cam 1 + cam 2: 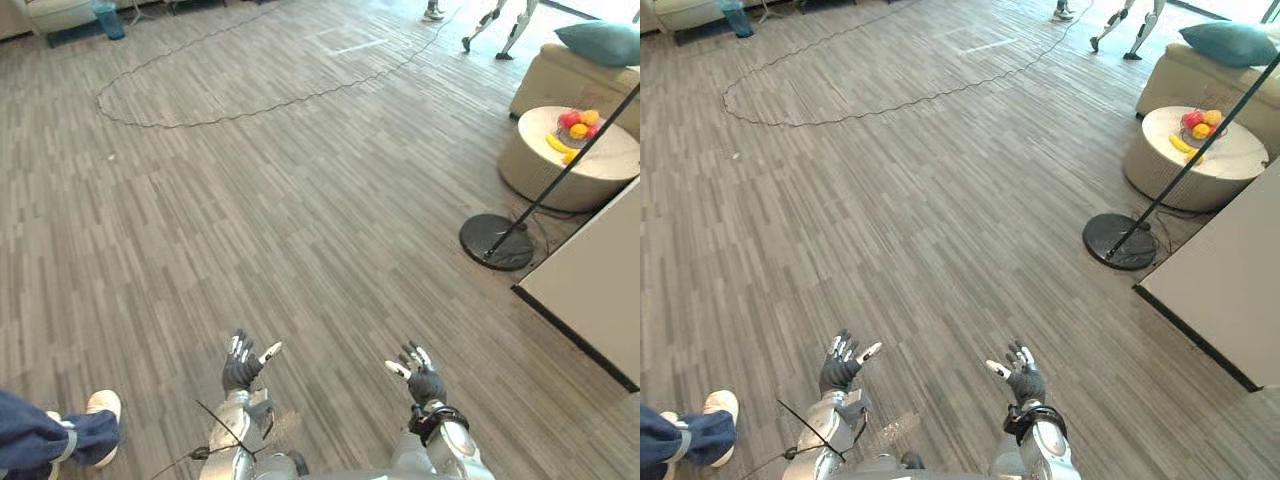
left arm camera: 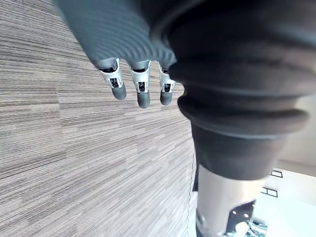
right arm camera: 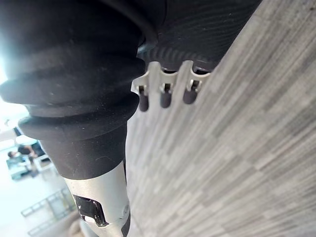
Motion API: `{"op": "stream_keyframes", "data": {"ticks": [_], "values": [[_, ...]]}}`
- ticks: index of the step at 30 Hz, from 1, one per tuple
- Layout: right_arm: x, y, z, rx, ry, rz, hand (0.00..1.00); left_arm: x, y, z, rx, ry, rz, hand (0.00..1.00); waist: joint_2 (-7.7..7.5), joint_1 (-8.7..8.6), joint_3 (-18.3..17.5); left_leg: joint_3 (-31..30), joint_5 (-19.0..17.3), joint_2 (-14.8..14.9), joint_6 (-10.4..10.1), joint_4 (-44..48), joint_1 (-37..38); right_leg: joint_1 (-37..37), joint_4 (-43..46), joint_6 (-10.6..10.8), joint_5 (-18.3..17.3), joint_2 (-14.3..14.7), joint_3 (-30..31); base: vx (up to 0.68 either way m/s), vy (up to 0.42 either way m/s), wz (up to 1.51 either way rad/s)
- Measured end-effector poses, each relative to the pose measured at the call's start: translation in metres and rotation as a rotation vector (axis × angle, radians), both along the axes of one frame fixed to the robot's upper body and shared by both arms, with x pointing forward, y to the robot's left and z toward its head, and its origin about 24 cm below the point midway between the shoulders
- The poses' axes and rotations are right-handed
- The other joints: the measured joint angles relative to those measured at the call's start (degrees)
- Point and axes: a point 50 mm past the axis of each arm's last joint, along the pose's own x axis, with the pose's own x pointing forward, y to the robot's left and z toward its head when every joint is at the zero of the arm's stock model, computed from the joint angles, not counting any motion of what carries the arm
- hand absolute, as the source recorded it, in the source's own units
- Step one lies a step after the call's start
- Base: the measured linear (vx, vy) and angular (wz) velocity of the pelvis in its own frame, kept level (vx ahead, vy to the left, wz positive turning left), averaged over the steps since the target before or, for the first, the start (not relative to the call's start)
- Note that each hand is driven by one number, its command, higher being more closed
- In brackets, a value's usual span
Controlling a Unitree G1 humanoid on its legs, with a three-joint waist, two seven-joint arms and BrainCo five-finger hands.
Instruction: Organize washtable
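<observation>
Both of my hands hang low in front of me over a grey wood-plank floor. My left hand (image 1: 240, 368) is open, fingers spread upward and thumb out, holding nothing. My right hand (image 1: 421, 377) is open too, fingers relaxed and empty. In the left wrist view the fingers (image 2: 143, 91) point straight at the bare floor. The right wrist view has its fingers (image 3: 165, 96) straight over the same floor. A white counter corner with a dark edge (image 1: 590, 290) juts in at the right.
A black round stand base with a slanted pole (image 1: 497, 241) sits right of centre. Behind it, a round beige table (image 1: 575, 160) carries a fruit bowl (image 1: 578, 125), beside a sofa with a teal cushion (image 1: 600, 42). A person's leg and shoe (image 1: 70, 425) are at lower left.
</observation>
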Motion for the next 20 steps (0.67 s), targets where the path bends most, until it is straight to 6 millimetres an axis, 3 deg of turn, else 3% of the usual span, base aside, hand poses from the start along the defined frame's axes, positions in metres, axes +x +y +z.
{"op": "stream_keyframes", "data": {"ticks": [1,2,3,4,5,7,13,16,20], "values": [[-0.002,0.001,-0.002,0.002,0.011,-0.001,0.00,0.000,0.000,0.000,0.005,0.001,-0.010,0.00,-1.11,0.11,-0.58,-0.84,0.06,-0.93,-0.23,-0.17,0.17,0.46,-4.08,-0.47,5.72,0.78,1.20,0.29,-0.135,0.54],[-0.006,-0.003,-0.005,-0.011,0.030,0.005,0.00,-0.003,-0.001,-0.007,-0.001,0.032,-0.020,0.00,-0.93,0.65,-0.99,-2.19,-0.67,-1.43,-1.40,-0.70,1.49,1.82,-5.59,-1.15,6.68,0.89,0.43,0.27,-0.088,0.25],[-0.003,-0.011,-0.004,-0.041,0.021,0.015,0.00,-0.010,-0.008,-0.011,-0.028,0.054,-0.021,0.00,1.44,0.63,-1.89,-2.14,-0.55,-0.17,-1.67,-1.49,1.03,2.03,-6.51,-1.69,7.04,2.15,0.15,0.26,-0.071,0.14],[-0.001,-0.014,-0.002,-0.051,0.013,0.017,0.00,-0.012,-0.010,-0.013,-0.037,0.060,-0.016,0.00,1.69,0.53,-2.00,-2.18,-0.46,0.02,-1.81,-2.10,1.13,2.36,-7.46,-1.70,7.04,2.55,-0.01,0.23,-0.033,-0.08],[0.003,-0.017,0.000,-0.065,0.000,0.023,0.00,-0.015,-0.013,-0.014,-0.050,0.069,-0.011,0.00,3.25,0.55,-2.64,-2.18,-0.43,0.50,-1.85,-3.34,1.85,3.48,-9.67,-1.70,7.04,3.38,-0.29,0.22,-0.055,-0.10],[0.006,-0.018,0.002,-0.070,-0.012,0.027,0.00,-0.017,-0.013,-0.015,-0.053,0.073,-0.013,0.00,3.34,0.53,-2.64,-2.31,-0.42,0.98,-1.84,-4.34,2.42,4.52,-11.44,-1.77,7.09,4.22,-0.46,0.17,-0.033,-0.05],[0.005,-0.010,0.000,-0.067,-0.007,0.074,0.00,-0.024,-0.010,-0.019,-0.050,0.094,-0.024,0.00,1.83,2.00,-3.20,-3.47,-0.46,0.22,-1.89,-5.15,3.17,8.27,-18.11,-1.32,10.71,4.38,-1.02,0.04,0.046,0.05],[0.002,0.000,-0.006,-0.067,0.019,0.128,0.00,-0.031,-0.006,-0.021,-0.041,0.114,-0.017,0.00,0.70,2.44,-4.18,-4.60,-0.46,-1.34,-1.88,-5.10,2.82,10.09,-21.54,-0.28,12.27,2.90,-1.65,-0.05,0.080,0.15],[-0.005,0.000,-0.014,-0.064,0.061,0.141,0.00,-0.032,-0.003,-0.022,-0.050,0.116,-0.006,0.00,0.45,3.79,-4.62,-6.90,-0.47,-2.23,-1.82,-5.00,1.89,11.15,-23.46,0.05,13.34,1.97,-3.67,-0.07,0.029,0.25]]}}
